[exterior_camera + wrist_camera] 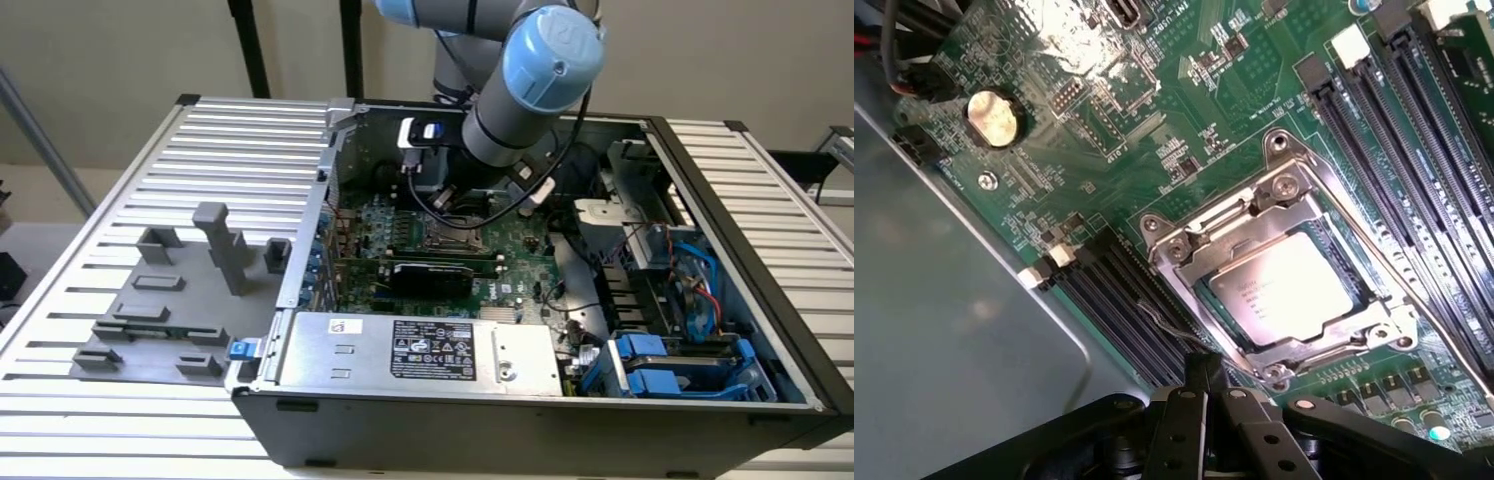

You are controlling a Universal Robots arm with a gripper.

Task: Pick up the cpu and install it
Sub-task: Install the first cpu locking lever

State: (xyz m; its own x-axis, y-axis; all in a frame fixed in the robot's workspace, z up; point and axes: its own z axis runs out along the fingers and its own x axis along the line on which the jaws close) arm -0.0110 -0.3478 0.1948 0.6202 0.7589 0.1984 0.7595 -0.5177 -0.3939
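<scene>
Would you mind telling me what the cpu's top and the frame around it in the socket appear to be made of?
The cpu: its top looks like pale, matte metal, with a soft sheen and faint printed text. The socket frame around it looks like bright polished steel, judging by the sharp glints along its edges; the exact alloy can't be told.

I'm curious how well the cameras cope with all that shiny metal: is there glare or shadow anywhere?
In the wrist view, glare washes out part of the green motherboard, while the cpu in its socket frame shines pale. In the exterior view, the arm shades the case interior and the power supply is evenly lit.
</scene>
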